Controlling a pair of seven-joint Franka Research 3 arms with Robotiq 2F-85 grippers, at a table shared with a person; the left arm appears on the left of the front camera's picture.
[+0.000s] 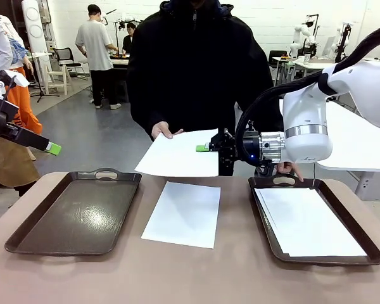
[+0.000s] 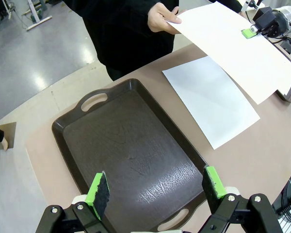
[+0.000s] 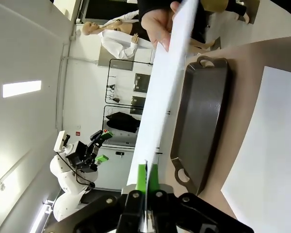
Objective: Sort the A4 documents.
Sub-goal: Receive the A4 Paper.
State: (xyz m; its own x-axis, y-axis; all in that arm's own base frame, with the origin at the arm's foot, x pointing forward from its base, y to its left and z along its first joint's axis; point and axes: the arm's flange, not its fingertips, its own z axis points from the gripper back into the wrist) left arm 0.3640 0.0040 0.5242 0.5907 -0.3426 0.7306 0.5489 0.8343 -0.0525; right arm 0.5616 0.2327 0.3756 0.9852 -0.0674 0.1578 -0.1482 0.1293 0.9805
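- My right gripper (image 1: 204,147) was clamped shut on the right edge of a white sheet (image 1: 180,154), its green pads pinching the paper from both sides (in the right wrist view I saw that sheet nearly edge-on).
- The same sheet was also held at its far corner by the person's hand (image 1: 164,131), so it hung in the air between us, above the far edge of the bench (image 1: 114,278).
- A second sheet (image 1: 183,213) lay flat on the bench between the two trays, touching neither.
- The right tray (image 1: 261,183) carried a stack of sheets (image 1: 307,221), lying squarely inside its rim.
- The person's other hand (image 1: 290,168) rested its fingers at that tray's far handle.
- My left gripper (image 2: 155,187) hovered with its jaws wide apart and nothing between them, above the near end of the left tray (image 2: 131,150).
- That tray was dark, with a handle hole at each end, and lay well apart from the sheet on the bench (its bottom looked scuffed and shiny).
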